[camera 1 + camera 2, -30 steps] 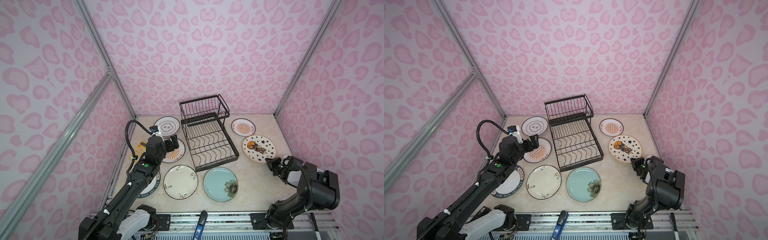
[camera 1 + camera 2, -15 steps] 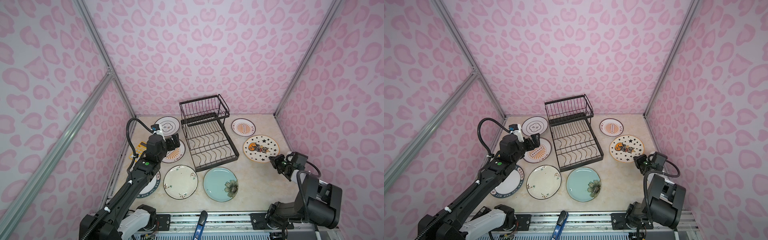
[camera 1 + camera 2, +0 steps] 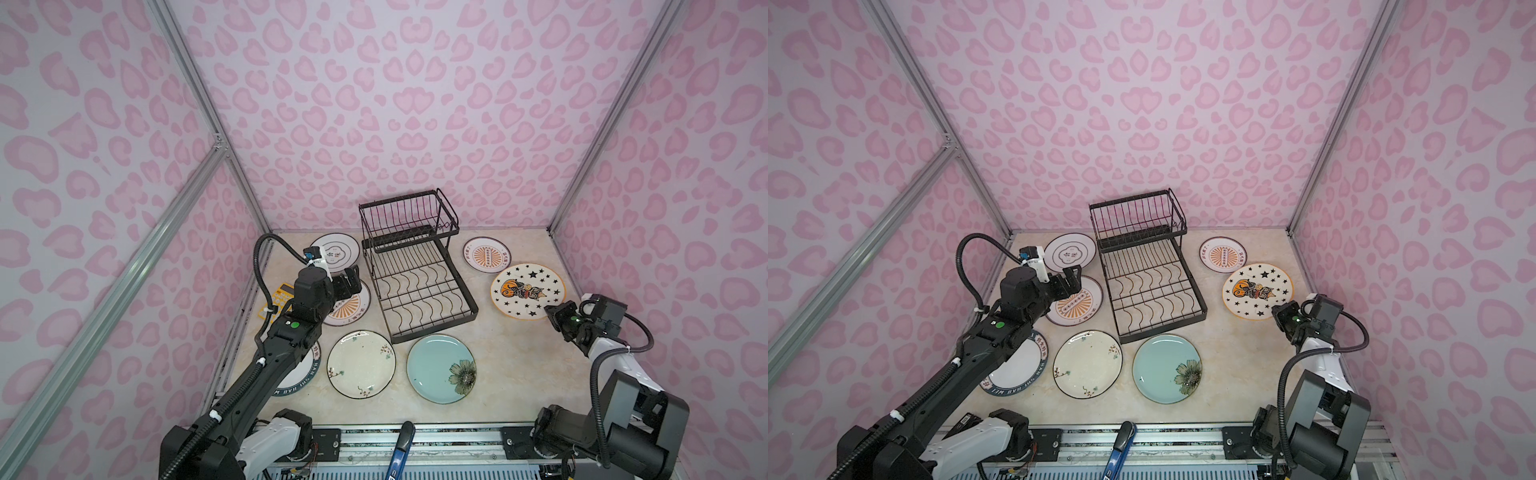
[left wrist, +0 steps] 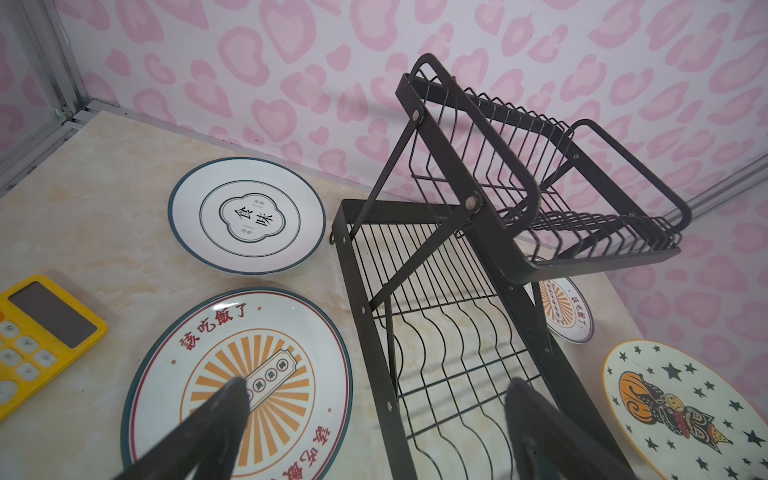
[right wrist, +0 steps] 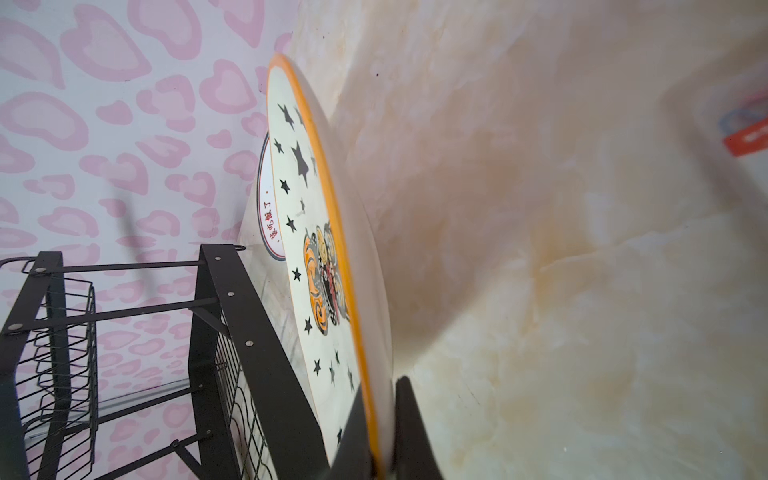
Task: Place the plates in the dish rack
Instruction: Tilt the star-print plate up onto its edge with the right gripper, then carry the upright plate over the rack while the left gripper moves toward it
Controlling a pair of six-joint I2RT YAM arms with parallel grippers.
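Blue and cut off by the bottom edge of both top views, a handle-shaped tool lies between my two bases; I cannot make out what it is. Just above it in the frame, flat on the beige marbled tabletop, lie a pale blue round plate with a flower and a cream round plate with floral sprigs. At lower left my own arm hides much of a white round plate with a dark green lettered rim.

Right of centre, my right gripper pinches the near rim of the cream round plate with black stars and an orange-yellow rim, one finger on its face, one beneath. It is tilted up off the table; whether its far rim touches down I cannot tell. A red shape in my right wrist view is too blurred to name.

Left of centre, my left gripper hovers, jaws spread wide and empty, over the rack-side edge of a white round plate with an orange sunburst. My arm half hides a yellow calculator beside it.

Mid-frame stands the black wire two-tier dish rack; every plate lies outside it. By the back wall, a white round plate with black rings lies left of it and a second orange sunburst plate right, partly screened in both wrist views.
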